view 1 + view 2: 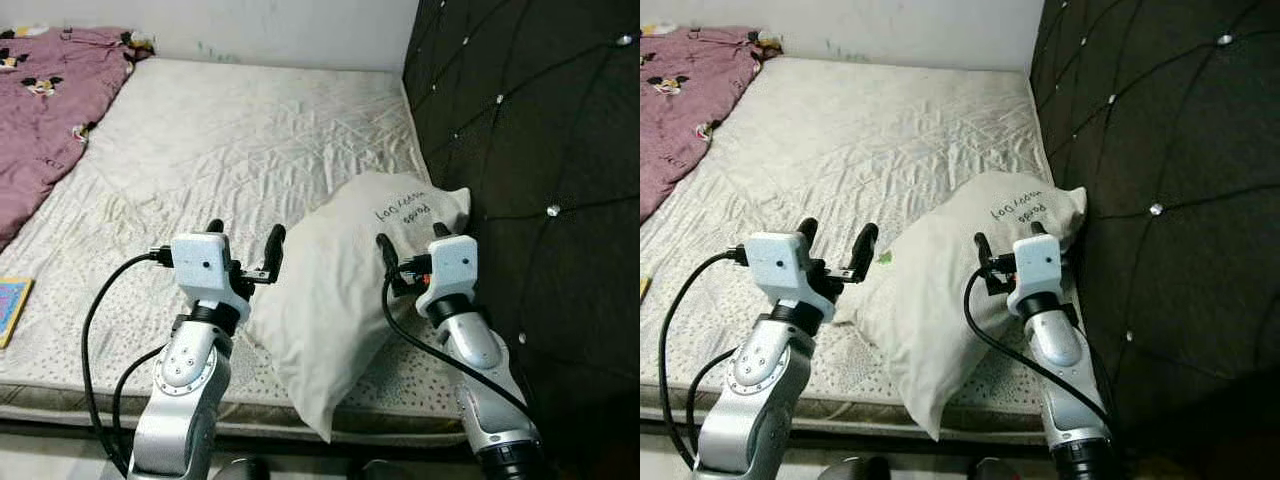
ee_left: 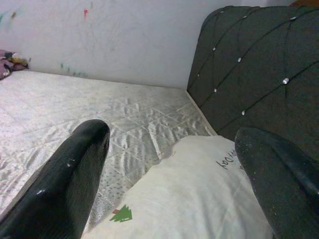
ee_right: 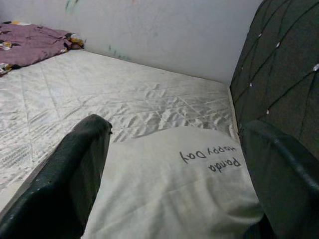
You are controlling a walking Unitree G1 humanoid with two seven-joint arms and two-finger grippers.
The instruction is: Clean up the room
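A cream pillow (image 1: 335,300) with dark handwriting lies on the bare mattress (image 1: 230,140), its top leaning against the dark tufted headboard (image 1: 530,150) and its lower corner hanging over the front edge. My left gripper (image 1: 246,232) hovers open just left of the pillow, with nothing between its fingers. Over the pillow's upper right part, my right gripper (image 1: 410,237) is open too and holds nothing. The left wrist view shows the pillow (image 2: 199,194) with a small green tree print. The right wrist view shows the pillow (image 3: 169,194) below the open fingers (image 3: 75,169).
A purple patterned blanket (image 1: 40,110) lies bunched at the mattress's far left. A colourful flat book (image 1: 10,305) rests near the left front edge. A white wall (image 1: 250,25) runs behind the bed, and the headboard closes off the right side.
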